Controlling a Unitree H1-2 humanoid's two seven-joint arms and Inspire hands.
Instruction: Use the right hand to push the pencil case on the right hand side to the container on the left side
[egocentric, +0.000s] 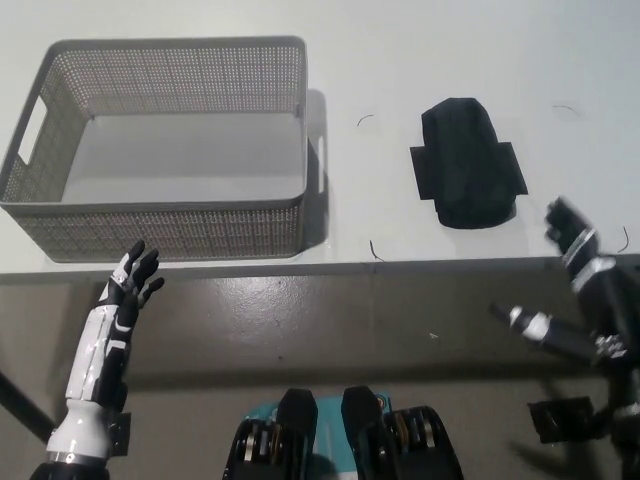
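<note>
A black pencil case (466, 164) lies flat on the white table, right of centre. A grey mesh container (165, 150) with cut-out handles stands at the left, and nothing shows inside it. My black right hand (572, 232) hovers at the table's front edge, just right of and below the pencil case, not touching it, fingers apart. My white left hand (133, 277) rests open in front of the container's near wall, below the table edge.
The white table (380, 60) ends at a front edge running across the picture's middle, with grey floor (330, 320) below. A gap of bare table lies between container and pencil case. A few thin dark threads (366, 119) lie on the tabletop.
</note>
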